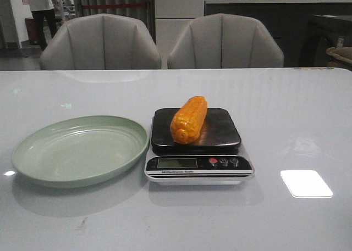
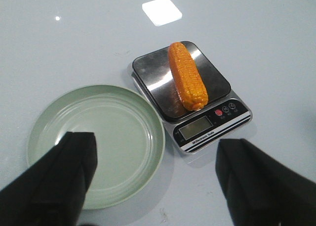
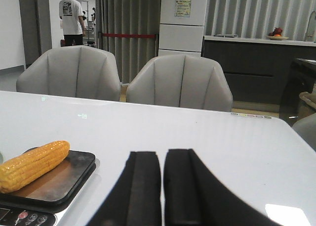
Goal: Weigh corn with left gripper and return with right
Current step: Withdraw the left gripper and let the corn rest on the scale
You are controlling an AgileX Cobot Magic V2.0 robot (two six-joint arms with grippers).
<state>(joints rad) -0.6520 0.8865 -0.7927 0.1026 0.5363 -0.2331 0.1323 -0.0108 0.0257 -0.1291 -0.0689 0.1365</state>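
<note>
The orange-yellow corn (image 1: 189, 120) lies on the black platform of a kitchen scale (image 1: 199, 168) at the middle of the table; it also shows in the left wrist view (image 2: 186, 76) and the right wrist view (image 3: 32, 164). A pale green plate (image 1: 33, 168) sits empty left of the scale. My left gripper (image 2: 157, 149) is open and empty, raised above the table over the plate's near edge. My right gripper (image 3: 163, 157) is partly open and empty, to the right of the scale. Neither gripper shows in the front view.
Two grey chairs (image 1: 223, 42) stand behind the table's far edge. A bright light reflection (image 1: 306, 183) lies on the white table right of the scale. A person (image 3: 72, 16) stands far back in the room.
</note>
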